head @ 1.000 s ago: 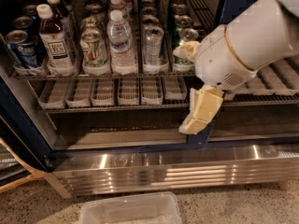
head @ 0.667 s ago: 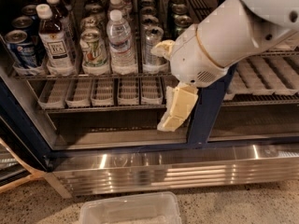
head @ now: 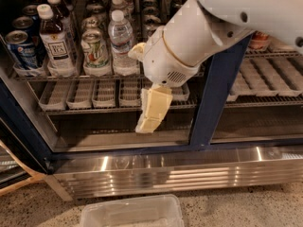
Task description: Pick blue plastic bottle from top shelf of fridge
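One second's leftward swing brings my tool (head: pixel 149 119), carrying nothing and open I cannot tell how far, before the lower rack (head: pixel 94 110), nearer the blue plastic bottle (head: pixel 54 44), upright and ungrasped on the top shelf (head: pixel 71 78) of the fridge (head: pixel 215 98).

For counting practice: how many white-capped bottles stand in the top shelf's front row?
2: dark bottle at left, water bottle beside the arm, which may hide more. The tool hangs below that shelf.

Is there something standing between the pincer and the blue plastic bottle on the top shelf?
Nothing visible does. The blue plastic bottle stands at the front of the top shelf; the pincer hangs lower and rightward, before the lower rack.
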Action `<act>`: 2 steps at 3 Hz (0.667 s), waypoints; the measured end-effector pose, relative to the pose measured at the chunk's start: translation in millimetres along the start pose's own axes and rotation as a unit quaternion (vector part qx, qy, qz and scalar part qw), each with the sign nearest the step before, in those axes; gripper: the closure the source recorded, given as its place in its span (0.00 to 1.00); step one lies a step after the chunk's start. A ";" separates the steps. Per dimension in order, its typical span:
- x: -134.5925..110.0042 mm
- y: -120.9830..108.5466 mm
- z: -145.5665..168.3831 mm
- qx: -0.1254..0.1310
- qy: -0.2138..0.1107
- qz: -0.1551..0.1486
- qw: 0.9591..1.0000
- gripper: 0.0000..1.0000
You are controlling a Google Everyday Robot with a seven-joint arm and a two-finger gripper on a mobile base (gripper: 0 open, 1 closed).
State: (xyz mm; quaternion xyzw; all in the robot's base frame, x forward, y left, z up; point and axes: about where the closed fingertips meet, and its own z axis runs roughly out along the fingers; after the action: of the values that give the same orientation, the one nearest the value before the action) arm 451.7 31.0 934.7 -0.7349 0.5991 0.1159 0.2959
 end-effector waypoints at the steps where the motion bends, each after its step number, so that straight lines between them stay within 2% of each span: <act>1: 0.0 0.0 0.0 0.000 0.000 0.000 1.000 0.00; 2: -27.1 8.9 35.7 -0.012 -0.056 -0.023 0.998 0.00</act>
State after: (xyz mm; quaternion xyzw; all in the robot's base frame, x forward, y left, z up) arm 442.9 72.6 917.8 -0.7444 0.5628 0.1578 0.3227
